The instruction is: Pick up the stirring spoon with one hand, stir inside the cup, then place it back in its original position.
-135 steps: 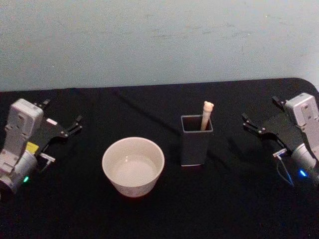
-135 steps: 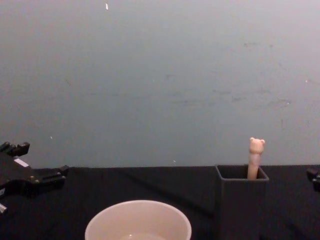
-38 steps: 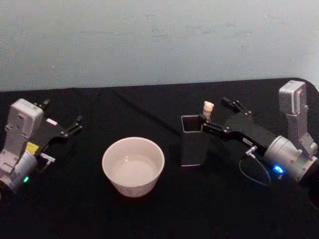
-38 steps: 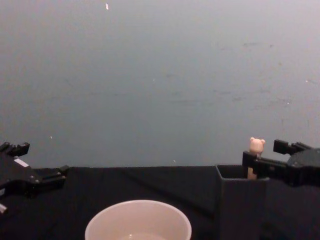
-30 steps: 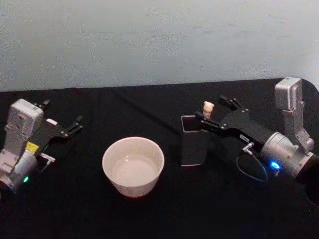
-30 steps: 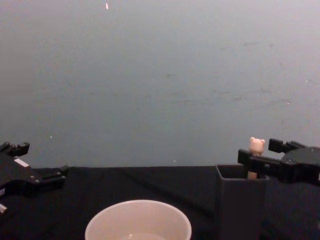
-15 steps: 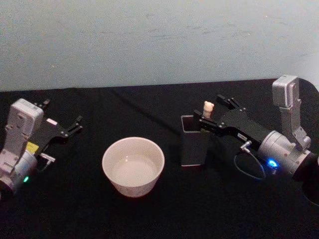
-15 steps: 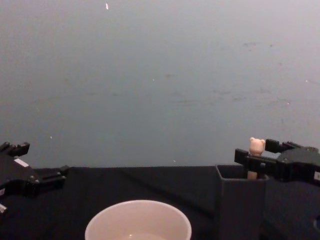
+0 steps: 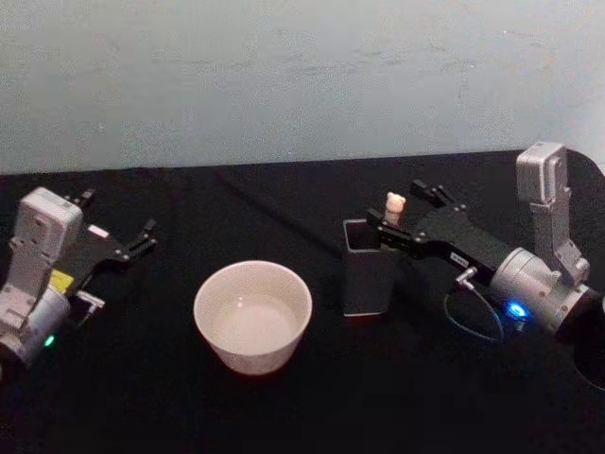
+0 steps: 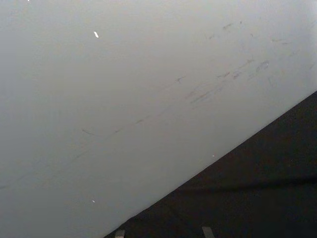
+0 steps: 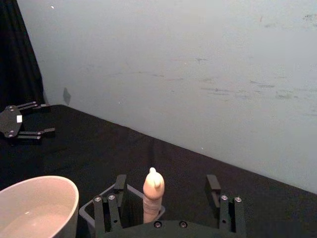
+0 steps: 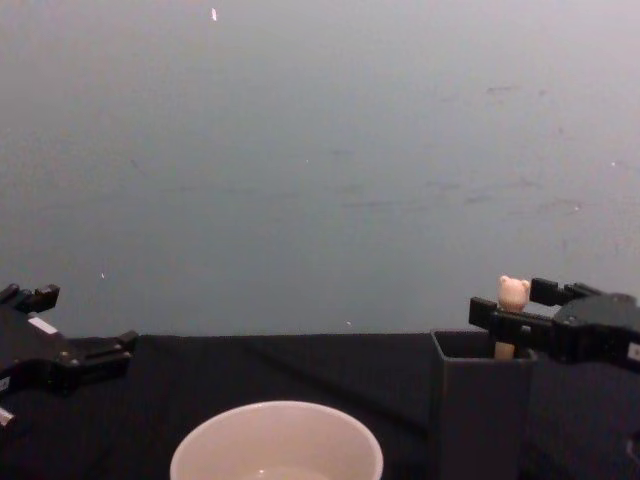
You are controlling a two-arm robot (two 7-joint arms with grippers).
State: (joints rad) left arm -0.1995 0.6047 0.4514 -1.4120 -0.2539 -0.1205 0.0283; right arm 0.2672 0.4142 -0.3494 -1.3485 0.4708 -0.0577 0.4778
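Note:
The stirring spoon [image 9: 394, 205] stands in a dark grey square holder [image 9: 369, 276], and its beige bear-head handle [image 12: 514, 291] pokes above the rim. My right gripper [image 9: 395, 202] is open, one finger on each side of the handle and neither touching it. In the right wrist view the handle [image 11: 153, 195] sits between the spread fingers [image 11: 120, 184], nearer one of them. The cream cup [image 9: 252, 315] stands to the left of the holder and has pale liquid in it. My left gripper [image 9: 115, 218] rests open at the table's far left.
A black cloth [image 9: 284, 407] covers the table, with a pale wall [image 9: 284, 76] behind. The cup [image 12: 276, 440] and the holder [image 12: 480, 405] stand a short gap apart. The left gripper [image 11: 27, 120] shows far off in the right wrist view.
My right arm swung in from the table's right side and brought its open fingers around the spoon's handle; in the last half second it barely shifted. The left arm stayed still.

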